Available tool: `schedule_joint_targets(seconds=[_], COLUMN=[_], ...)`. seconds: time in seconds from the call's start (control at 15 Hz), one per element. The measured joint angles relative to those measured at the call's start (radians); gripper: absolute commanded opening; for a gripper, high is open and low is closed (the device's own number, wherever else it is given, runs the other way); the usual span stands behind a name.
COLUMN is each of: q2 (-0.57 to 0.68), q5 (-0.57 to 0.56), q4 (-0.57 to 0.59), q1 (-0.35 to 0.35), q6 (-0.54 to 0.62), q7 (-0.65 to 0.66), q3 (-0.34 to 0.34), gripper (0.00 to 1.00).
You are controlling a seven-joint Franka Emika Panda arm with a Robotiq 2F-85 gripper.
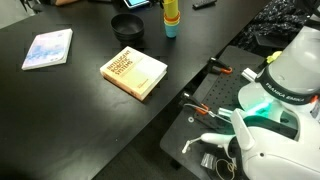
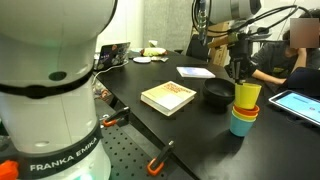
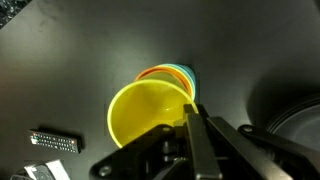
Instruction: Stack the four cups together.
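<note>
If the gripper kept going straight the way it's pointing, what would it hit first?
Most likely the cups stacked below the yellow cup: the gripper already holds the yellow one by its rim.

Blk tbl [image 1: 80,110]: cup stack [image 2: 244,112], bowl [image 1: 127,26], book [image 1: 134,72], booklet [image 1: 48,48].

The lower cups [image 2: 245,110] stand nested in one upright stack on the table [image 2: 200,135], with the gripper [image 2: 242,78] holding the yellow cup by its rim over them. In an exterior view the bowl [image 2: 218,96] sits just beside the stack, on its left, and the book [image 2: 168,97] lies further left, apart from the bowl. A thin booklet [image 2: 195,72] lies behind them, well apart, and a tablet [image 2: 300,103] lies right of the stack
</note>
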Motion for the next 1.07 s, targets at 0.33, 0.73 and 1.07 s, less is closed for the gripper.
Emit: schedule_joint_targets(seconds=[0.33, 0.73, 1.07], q2=[0.0, 0.0, -0.001], q5=[0.003, 0.003, 0.004], q4=[-0.016, -0.025, -0.024], q1=[-0.001, -0.014, -0.019], q6=[0.064, 0.085, 0.086], q7=[0.0, 0.001, 0.007], q3=[0.003, 0.0, -0.001], gripper=[0.08, 0.55, 0.92])
